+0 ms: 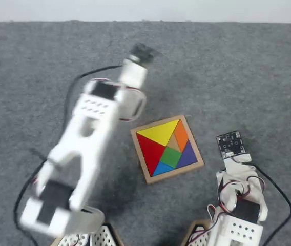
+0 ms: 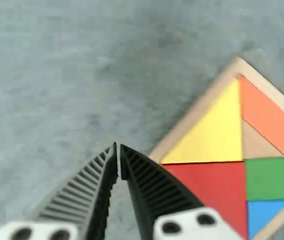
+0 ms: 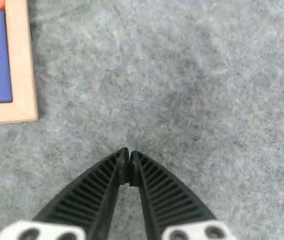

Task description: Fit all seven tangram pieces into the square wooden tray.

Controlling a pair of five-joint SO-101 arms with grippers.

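The square wooden tray (image 1: 144, 170) lies tilted at the table's middle, filled with several coloured tangram pieces: yellow (image 1: 160, 132), red (image 1: 149, 148), orange (image 1: 181, 134), tan (image 1: 173, 143), green (image 1: 171, 156), purple (image 1: 188, 155) and light blue (image 1: 162, 168). My left gripper (image 2: 118, 146) is shut and empty, held above the carpet just off the tray (image 2: 202, 106) edge beside the yellow piece (image 2: 214, 134). In the high view the left arm is raised, its gripper (image 1: 141, 52) behind the tray. My right gripper (image 3: 129, 152) is shut and empty over the carpet, a short way off a tray corner (image 3: 20, 75).
Grey carpet (image 1: 237, 66) covers the table all around the tray. The right arm (image 1: 237, 205) stands at the front right, near the tray's right corner. Both arm bases sit at the front edge.
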